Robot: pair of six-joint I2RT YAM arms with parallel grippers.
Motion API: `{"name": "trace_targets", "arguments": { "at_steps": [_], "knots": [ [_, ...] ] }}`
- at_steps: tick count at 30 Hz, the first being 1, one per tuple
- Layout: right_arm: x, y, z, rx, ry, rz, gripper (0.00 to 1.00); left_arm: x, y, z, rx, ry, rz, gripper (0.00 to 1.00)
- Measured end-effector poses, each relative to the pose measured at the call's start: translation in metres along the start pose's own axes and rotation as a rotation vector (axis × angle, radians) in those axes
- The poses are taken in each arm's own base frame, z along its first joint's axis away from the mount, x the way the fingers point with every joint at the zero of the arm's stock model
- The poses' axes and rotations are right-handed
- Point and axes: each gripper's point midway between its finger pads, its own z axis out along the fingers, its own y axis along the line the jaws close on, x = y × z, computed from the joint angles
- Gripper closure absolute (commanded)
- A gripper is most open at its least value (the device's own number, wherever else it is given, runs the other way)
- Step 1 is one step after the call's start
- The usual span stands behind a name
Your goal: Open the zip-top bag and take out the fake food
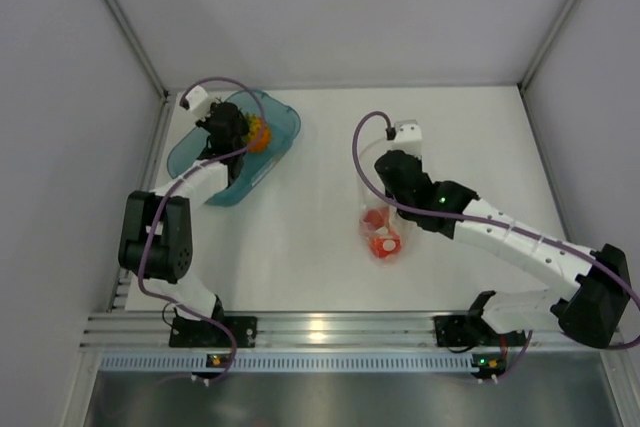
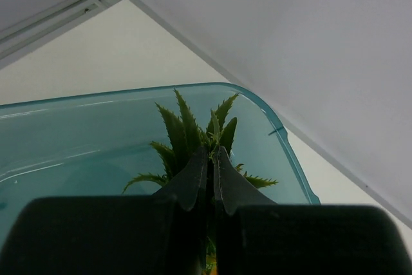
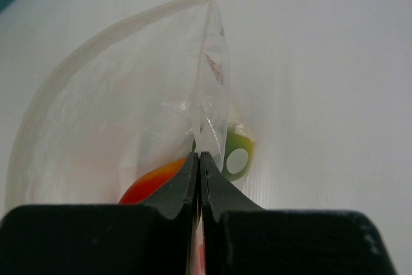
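My left gripper (image 1: 235,135) is shut on the green leaves (image 2: 193,133) of the orange pineapple (image 1: 258,134) and holds it over the teal tray (image 1: 280,125). In the left wrist view the leaves stick out past my closed fingertips (image 2: 210,156). My right gripper (image 1: 392,215) is shut on the clear zip-top bag (image 3: 129,101), which hangs over the table's middle (image 1: 375,209). Red-orange fruits (image 1: 380,232) sit inside the bag. In the right wrist view a red-orange fruit (image 3: 151,181) and a green-yellow piece (image 3: 237,158) show through the plastic beyond my fingertips (image 3: 199,159).
The teal tray (image 2: 96,140) stands at the back left, close to the left wall. White walls enclose the table on three sides. An aluminium rail (image 1: 330,332) with the arm bases runs along the near edge.
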Motion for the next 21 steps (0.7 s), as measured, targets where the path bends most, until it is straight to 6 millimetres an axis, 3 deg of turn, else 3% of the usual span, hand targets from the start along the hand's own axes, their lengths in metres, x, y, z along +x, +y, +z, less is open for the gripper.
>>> {"name": "trace_targets", "arguments": {
  "at_steps": [4, 7, 9, 10, 16, 21],
  "knots": [
    [0.0, 0.005, 0.001, -0.029, -0.004, -0.01, 1.0, 0.002, 0.019, 0.021, -0.051, -0.012, -0.048, 0.99],
    [0.002, 0.007, 0.002, -0.042, -0.002, -0.02, 1.0, -0.001, 0.036, 0.032, -0.1, -0.035, -0.077, 0.83],
    [0.004, 0.009, 0.003, -0.05, 0.002, -0.027, 1.0, -0.003, 0.044, 0.038, -0.117, -0.046, -0.085, 0.37],
    [0.006, 0.009, 0.003, -0.052, 0.004, -0.03, 1.0, -0.003, 0.045, 0.04, -0.114, -0.047, -0.093, 0.02],
    [0.009, 0.014, 0.003, -0.082, 0.016, -0.031, 1.0, -0.007, 0.033, 0.04, -0.047, -0.036, -0.138, 0.02],
    [0.009, 0.019, 0.001, -0.11, 0.024, -0.03, 1.0, -0.021, 0.028, 0.018, 0.003, -0.034, -0.157, 0.01]
  ]
}}
